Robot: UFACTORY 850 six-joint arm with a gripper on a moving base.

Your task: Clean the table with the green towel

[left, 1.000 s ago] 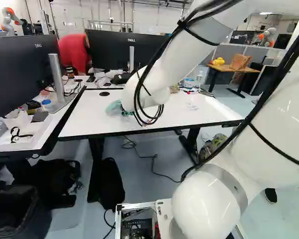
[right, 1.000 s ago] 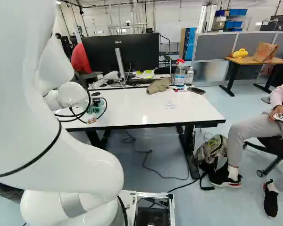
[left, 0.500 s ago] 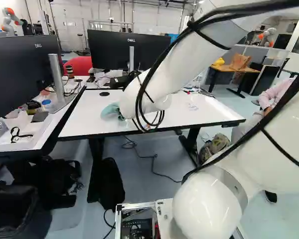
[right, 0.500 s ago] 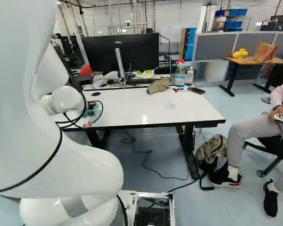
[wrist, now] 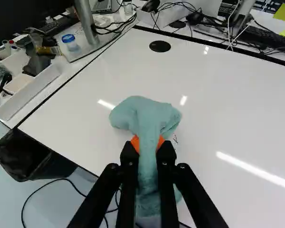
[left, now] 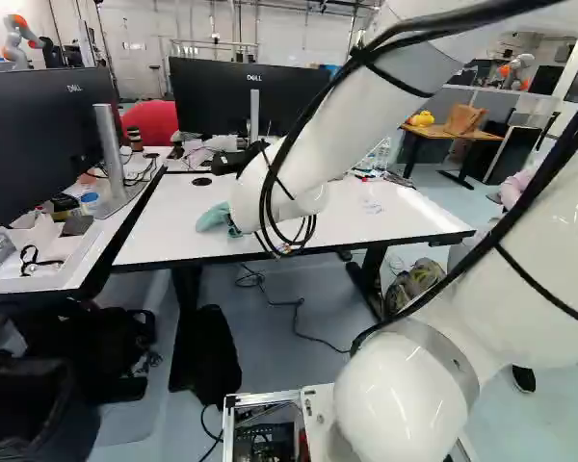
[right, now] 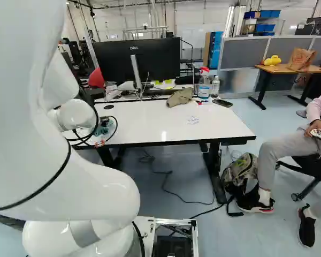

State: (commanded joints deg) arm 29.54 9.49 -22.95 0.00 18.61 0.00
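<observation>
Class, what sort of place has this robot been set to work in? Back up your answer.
Probably a robotics lab or shared workshop-office: another robot stands in the background, desks carry monitors, and loose cables lie beside keyboards.

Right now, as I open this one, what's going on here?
The robot arm is out over the white table, its gripper closed on a green towel that bunches out ahead of the fingers and seems to touch the tabletop. It looks set up for wiping. Some faint writing is on the table, away from the towel, so the cleaning isn't finished. A spray bottle stands near the far edge.
</observation>
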